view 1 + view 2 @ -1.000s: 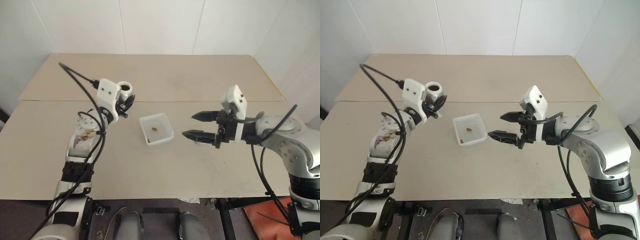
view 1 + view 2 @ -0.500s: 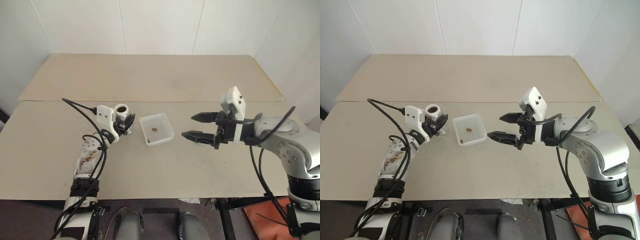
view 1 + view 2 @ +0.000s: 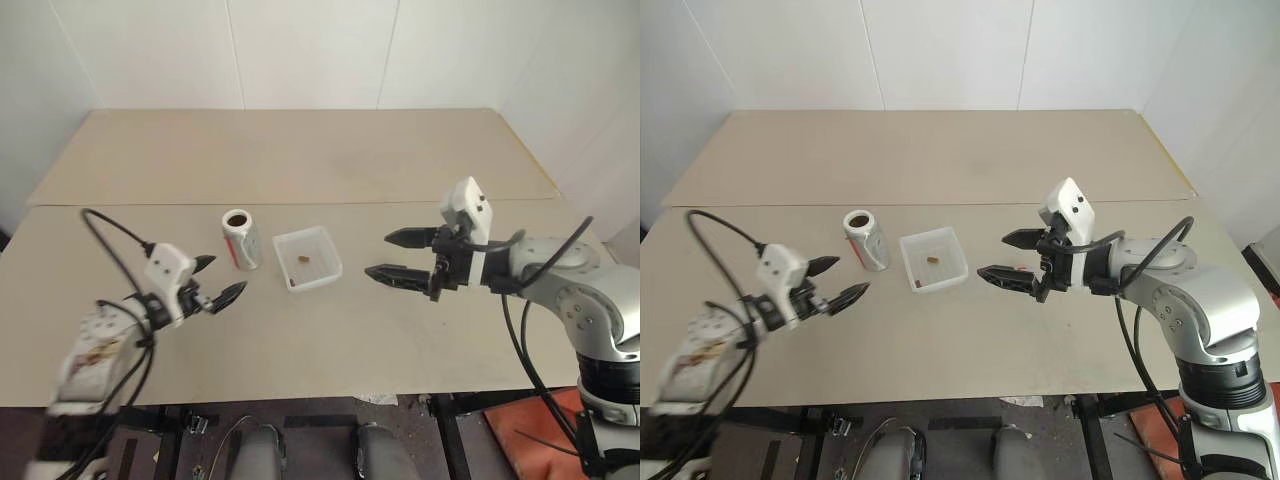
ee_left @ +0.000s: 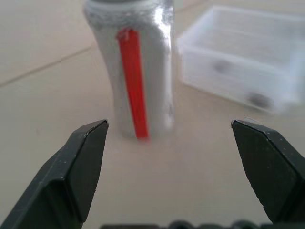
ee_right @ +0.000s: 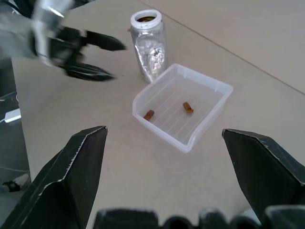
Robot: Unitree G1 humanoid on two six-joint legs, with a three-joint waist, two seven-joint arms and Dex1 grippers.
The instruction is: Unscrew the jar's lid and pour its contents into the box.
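The jar (image 3: 240,238), silvery with a red stripe (image 4: 135,86), stands upright and uncapped on the table just left of the box (image 3: 325,270). Two small brown lumps of contents (image 5: 188,107) lie inside the translucent box (image 5: 209,129). My left gripper (image 3: 222,276) is open and empty, a short way in front of the jar and pointing at it without touching. My right gripper (image 3: 378,253) hovers open and empty to the right of the box, pointing toward it. The lid lies on the table under my right gripper, mostly hidden.
The beige table (image 3: 300,340) has a seam (image 3: 400,203) running across it behind the jar and box. White walls (image 3: 310,50) close the far side.
The left gripper lowered the jar upright onto the table beside the box, opened, and drew back toward the near left. The right gripper stayed where it was.
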